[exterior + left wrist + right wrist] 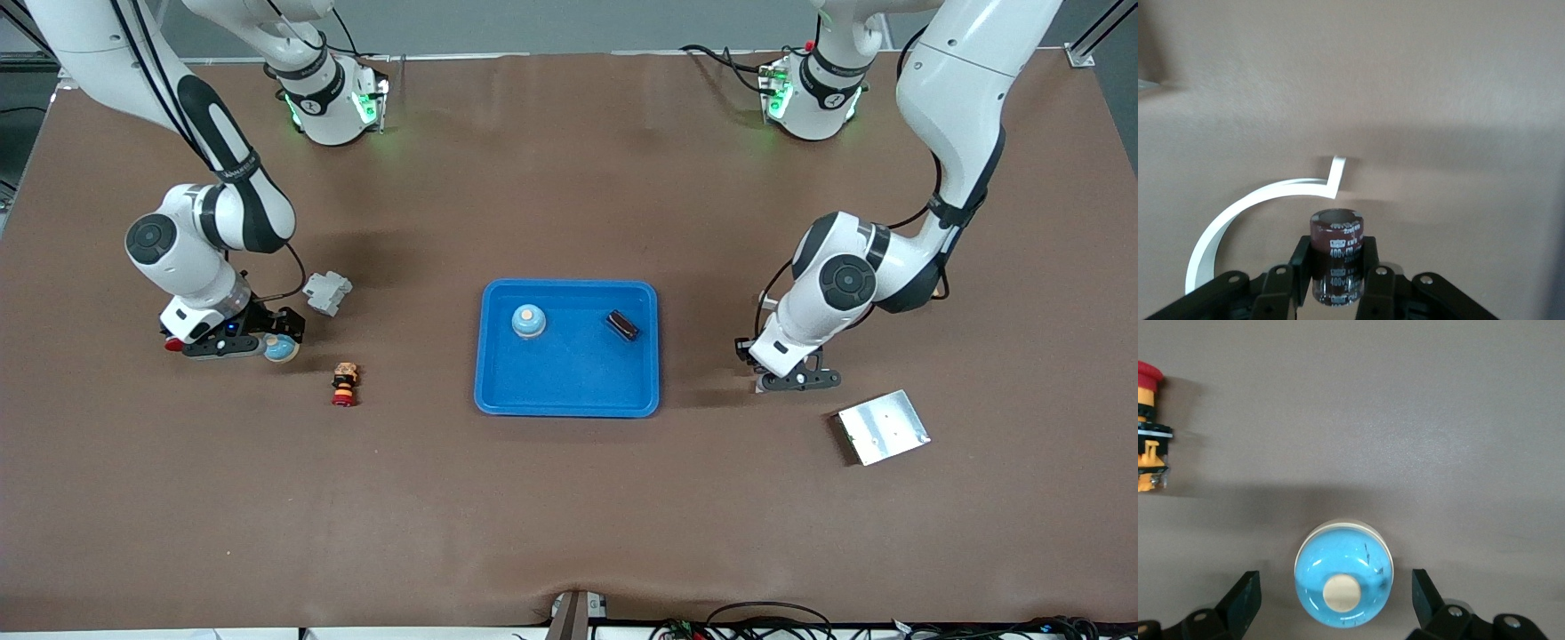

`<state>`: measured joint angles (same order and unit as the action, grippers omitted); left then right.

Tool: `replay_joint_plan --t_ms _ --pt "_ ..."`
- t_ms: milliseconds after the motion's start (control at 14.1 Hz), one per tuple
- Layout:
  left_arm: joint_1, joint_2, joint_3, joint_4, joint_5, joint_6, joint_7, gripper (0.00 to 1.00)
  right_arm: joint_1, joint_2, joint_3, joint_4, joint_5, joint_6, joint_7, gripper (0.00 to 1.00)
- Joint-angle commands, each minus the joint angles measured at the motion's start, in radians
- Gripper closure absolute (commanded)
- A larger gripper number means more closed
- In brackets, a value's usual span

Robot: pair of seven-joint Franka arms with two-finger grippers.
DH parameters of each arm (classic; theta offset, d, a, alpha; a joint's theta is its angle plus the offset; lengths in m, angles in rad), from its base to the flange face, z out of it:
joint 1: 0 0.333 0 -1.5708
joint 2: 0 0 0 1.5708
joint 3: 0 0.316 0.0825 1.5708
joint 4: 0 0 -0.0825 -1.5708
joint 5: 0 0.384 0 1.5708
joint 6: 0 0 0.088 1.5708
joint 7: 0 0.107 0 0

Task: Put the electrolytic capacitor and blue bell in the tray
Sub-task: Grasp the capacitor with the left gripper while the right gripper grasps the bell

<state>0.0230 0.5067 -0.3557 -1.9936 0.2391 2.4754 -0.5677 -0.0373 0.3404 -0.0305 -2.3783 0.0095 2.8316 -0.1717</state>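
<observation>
Jaws clamp capacitor [1337, 257]; others straddle bell [1343, 574].

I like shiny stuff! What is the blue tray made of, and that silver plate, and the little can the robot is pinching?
The tray looks like smooth, glossy plastic: even bright blue, rounded corners. The silver plate seems to be brushed metal, pale grey with small holes. The capacitor in the left gripper looks like a metal can in a shiny dark printed sleeve, though that is a guess.
</observation>
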Motion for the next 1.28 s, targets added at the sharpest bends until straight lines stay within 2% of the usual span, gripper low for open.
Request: replay_joint_plan --t_ms 0,213,426,640,853,924,995,1066,1208 --pt "-0.018 -0.008 -0.026 0.059 -0.001 -0.07 -0.146 1.0 -0.015 0.012 0.011 -0.001 -0.016 0.025 -0.005 0.0" --pt "-0.048 0.001 -0.029 0.131 -0.001 -0.133 -0.283 1.0 -0.015 0.022 0.011 -0.001 -0.016 0.035 -0.005 0.0" --pt "-0.083 0.016 -0.035 0.179 -0.004 -0.141 -0.436 1.0 -0.015 0.032 0.011 0.002 -0.016 0.049 -0.005 0.0" --pt "-0.133 0.073 -0.034 0.274 -0.009 -0.141 -0.668 1.0 -0.015 0.043 0.011 0.001 -0.016 0.065 -0.006 0.0" --pt "-0.166 0.121 -0.034 0.328 -0.009 -0.141 -0.823 1.0 -0.013 0.046 0.009 0.001 -0.016 0.068 -0.006 0.02" --pt "-0.178 0.136 -0.034 0.347 -0.008 -0.139 -0.9 1.0 -0.012 0.046 0.009 0.001 -0.016 0.068 -0.018 0.42" --pt "-0.192 0.156 -0.034 0.377 -0.008 -0.139 -0.96 1.0 -0.015 0.046 0.011 0.002 -0.016 0.066 -0.026 0.95" --pt "-0.207 0.177 -0.034 0.407 -0.008 -0.139 -1.004 1.0 -0.013 0.045 0.011 0.002 -0.005 0.063 -0.017 1.0" --pt "-0.232 0.208 -0.034 0.446 -0.009 -0.139 -1.064 1.0 -0.013 0.043 0.011 0.005 -0.002 0.055 -0.014 1.0"
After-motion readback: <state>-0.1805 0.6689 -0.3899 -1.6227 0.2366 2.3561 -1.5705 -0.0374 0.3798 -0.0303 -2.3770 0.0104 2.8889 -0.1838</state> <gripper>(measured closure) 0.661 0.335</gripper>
